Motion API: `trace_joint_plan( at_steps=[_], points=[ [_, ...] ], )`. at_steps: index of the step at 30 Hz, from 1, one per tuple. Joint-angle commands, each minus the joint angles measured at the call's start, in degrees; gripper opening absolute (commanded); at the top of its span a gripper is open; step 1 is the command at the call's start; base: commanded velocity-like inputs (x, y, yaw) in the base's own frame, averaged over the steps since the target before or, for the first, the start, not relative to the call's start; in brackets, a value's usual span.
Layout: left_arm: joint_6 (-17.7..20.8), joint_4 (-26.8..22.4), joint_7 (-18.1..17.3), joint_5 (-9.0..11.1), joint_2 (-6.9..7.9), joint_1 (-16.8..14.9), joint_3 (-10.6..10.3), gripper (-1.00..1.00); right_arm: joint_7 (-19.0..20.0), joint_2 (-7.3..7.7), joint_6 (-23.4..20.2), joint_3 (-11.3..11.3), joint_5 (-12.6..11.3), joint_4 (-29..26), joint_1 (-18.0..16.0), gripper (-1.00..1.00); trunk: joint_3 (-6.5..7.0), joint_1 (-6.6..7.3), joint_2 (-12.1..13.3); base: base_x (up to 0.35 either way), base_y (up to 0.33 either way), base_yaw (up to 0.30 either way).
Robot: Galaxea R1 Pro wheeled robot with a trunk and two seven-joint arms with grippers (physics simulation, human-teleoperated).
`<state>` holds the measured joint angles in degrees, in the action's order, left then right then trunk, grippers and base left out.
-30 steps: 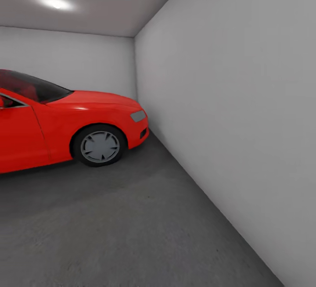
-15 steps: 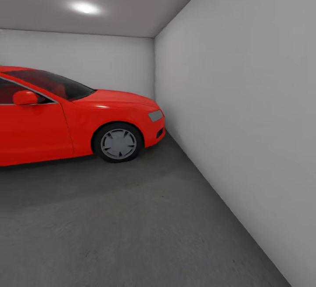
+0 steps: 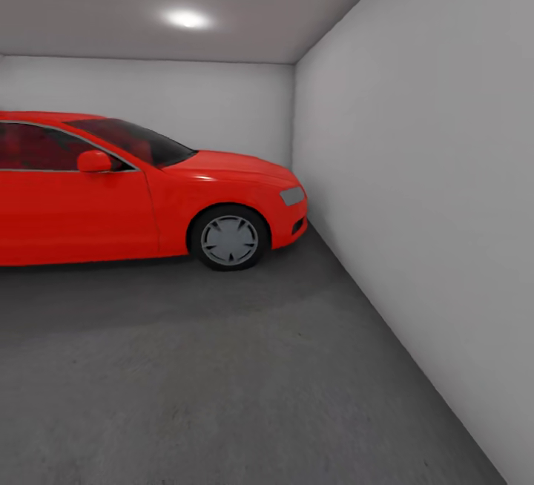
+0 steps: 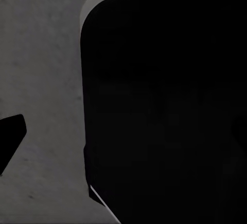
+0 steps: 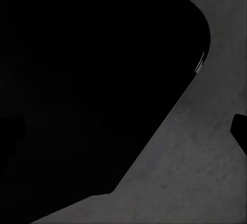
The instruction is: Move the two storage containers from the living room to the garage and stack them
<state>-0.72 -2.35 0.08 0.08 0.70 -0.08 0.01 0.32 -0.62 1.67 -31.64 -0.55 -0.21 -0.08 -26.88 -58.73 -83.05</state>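
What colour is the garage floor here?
Dark grey, faintly mottled floor; the head view shows it best.

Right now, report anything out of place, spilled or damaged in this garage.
Nothing stands out. The red car sits level on the grey floor near the far wall, with no visible damage or spills. No containers are on the floor in the head view.

I'm in a bare garage with plain pale grey walls [image 3: 415, 173] and a dark grey, faintly mottled concrete floor [image 3: 222, 381]. One round ceiling light [image 3: 187, 18] glows above the red car [image 3: 141, 196], which is parked nose-first near the right-hand wall, by the back corner.
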Motion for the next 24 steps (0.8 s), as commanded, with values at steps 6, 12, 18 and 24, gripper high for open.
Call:
trace_joint_plan(
  at_steps=[6,12,18,24],
  points=[
    [-0.08,-0.02,0.01,0.01,0.0,-0.01,0.03,1.0,0.03,-0.02,0.17,-0.14,-0.04,0.03,-0.01,1.0,-0.04,0.0,-0.03,0.0,0.0,0.271],
    [-0.08,-0.02,0.01,0.01,0.0,-0.01,-0.04,1.0,0.03,0.0,0.18,-0.14,-0.06,0.02,-0.01,1.0,-0.04,0.0,-0.03,0.0,0.0,0.271],
    [-0.08,-0.02,0.01,0.01,0.0,-0.01,0.03,1.0,-0.01,-0.01,0.2,-0.12,-0.06,0.03,-0.01,1.0,-0.04,0.0,-0.03,0.0,0.0,0.271],
    [-0.08,-0.02,0.01,0.01,0.0,-0.01,0.01,1.0,-0.04,-0.02,0.19,-0.11,-0.06,0.0,-0.01,1.0,-0.04,0.0,-0.03,0.0,0.0,0.271]
  ],
)
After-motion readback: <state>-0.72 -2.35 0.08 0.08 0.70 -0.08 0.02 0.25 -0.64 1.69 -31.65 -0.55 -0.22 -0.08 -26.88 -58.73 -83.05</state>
